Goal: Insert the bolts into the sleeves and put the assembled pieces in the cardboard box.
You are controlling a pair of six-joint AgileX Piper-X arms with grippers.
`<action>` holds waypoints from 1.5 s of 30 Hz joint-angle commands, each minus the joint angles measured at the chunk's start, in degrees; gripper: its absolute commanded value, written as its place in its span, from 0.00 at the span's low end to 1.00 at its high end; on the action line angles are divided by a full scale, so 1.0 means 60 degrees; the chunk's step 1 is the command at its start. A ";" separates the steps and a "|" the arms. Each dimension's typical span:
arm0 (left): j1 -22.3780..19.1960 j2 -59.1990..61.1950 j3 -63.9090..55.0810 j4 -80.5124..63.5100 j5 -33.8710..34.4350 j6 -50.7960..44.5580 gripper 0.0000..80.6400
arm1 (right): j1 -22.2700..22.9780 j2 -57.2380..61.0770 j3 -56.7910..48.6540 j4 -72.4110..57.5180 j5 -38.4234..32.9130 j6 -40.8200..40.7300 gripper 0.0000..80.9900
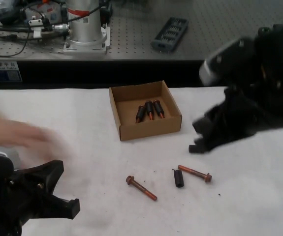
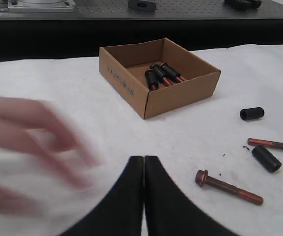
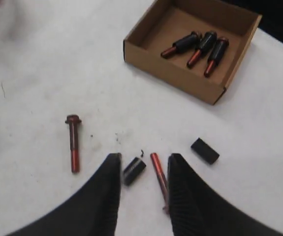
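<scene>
The cardboard box (image 1: 151,129) stands mid-bench with three sleeved bolts (image 1: 149,111) lying inside. In front of it lie a bare copper bolt (image 1: 141,188), a second bolt (image 1: 194,173) and a black sleeve (image 1: 179,178). My right gripper (image 3: 143,160) hangs open above that sleeve (image 3: 134,170) and bolt (image 3: 158,179), which lie side by side between its fingers. A second loose sleeve (image 3: 204,150) lies just beyond one finger, and the other bolt (image 3: 73,142) lies apart. My left gripper (image 2: 144,167) is shut on nothing, low at the near left, short of the box (image 2: 180,96).
A person's blurred hand (image 1: 18,132) is over the cloth at the left, close to my left arm (image 1: 28,196). The white cloth ends at a dark edge behind the box. Equipment and a tool rack (image 1: 170,32) sit on the perforated table beyond.
</scene>
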 commanded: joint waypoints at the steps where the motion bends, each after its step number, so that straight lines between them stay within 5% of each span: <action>1: -0.0003 -0.0029 -0.0018 -0.0109 0.0006 0.0002 0.01 | -0.0072 0.0059 0.0072 0.0008 0.0304 -0.0239 0.30; 25: -0.0003 -0.0029 -0.0018 -0.0109 0.0437 0.0005 0.01 | -0.0167 0.0864 0.0341 -0.0260 0.0847 0.0627 0.30; 31: -0.0003 -0.0029 -0.0018 -0.0109 0.0437 0.0005 0.01 | -0.0414 0.1894 0.0341 -0.0810 0.0846 0.1763 0.30; 39: -0.0003 -0.0029 -0.0018 -0.0171 0.0446 0.0005 0.01 | -0.0439 0.2492 0.0322 -0.1654 -0.0795 0.2073 0.30; 45: -0.0003 -0.0029 -0.0018 -0.0178 0.0446 0.0005 0.01 | -0.0675 0.2503 0.0285 -0.1985 -0.0389 0.2415 0.38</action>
